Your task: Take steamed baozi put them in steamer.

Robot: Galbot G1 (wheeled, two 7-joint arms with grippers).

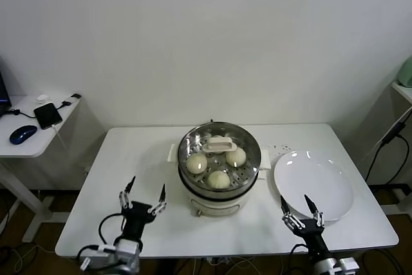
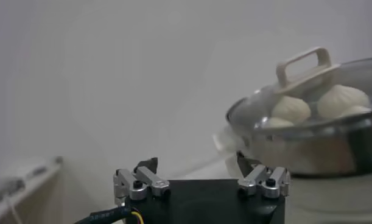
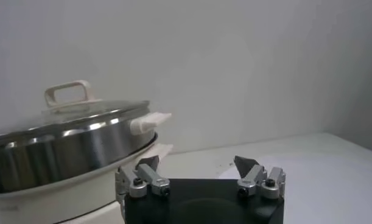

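Here both grippers (image 1: 145, 195) (image 1: 300, 207) hover, jaws spread.

Four steamed baozi (image 1: 197, 162) showed through one glass lid (image 1: 219, 146) in one steamer (image 1: 219, 191), ahead of the fingers. One white plate (image 1: 322, 191) sat beyond the right fingers. Two grippers, left gripper (image 1: 143, 194) and right gripper (image 1: 300, 208), stood with fingers spread.
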